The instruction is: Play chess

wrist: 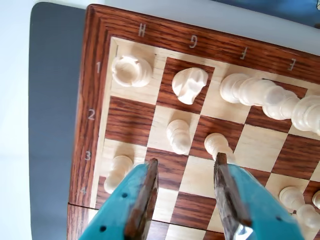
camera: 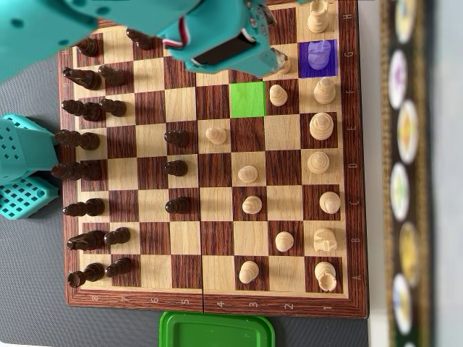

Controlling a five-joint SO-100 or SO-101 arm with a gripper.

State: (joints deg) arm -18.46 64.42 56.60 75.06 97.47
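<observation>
In the wrist view my gripper (wrist: 186, 160) is open and empty, its teal fingers (wrist: 147, 192) low over the G3 and G4 squares of the wooden chessboard (wrist: 95, 100). Ahead stand a white rook (wrist: 131, 70) on H1, a white knight (wrist: 190, 84) on G1, a pawn (wrist: 179, 136) on G2 and a pawn (wrist: 216, 145) close to the right finger. Another pawn (wrist: 118, 172) stands left of the left finger. In the overhead view the knight (camera: 319, 56) stands on a purple-marked square, and a green-marked square (camera: 248, 99) is bare. My arm (camera: 217, 36) covers the board's top edge.
Black pieces (camera: 90, 141) line the left side in the overhead view, with three black pawns (camera: 176, 168) advanced. White pieces (camera: 318, 163) fill the right side. A green lid (camera: 217, 331) lies below the board. The teal arm base (camera: 22, 166) stands at the left.
</observation>
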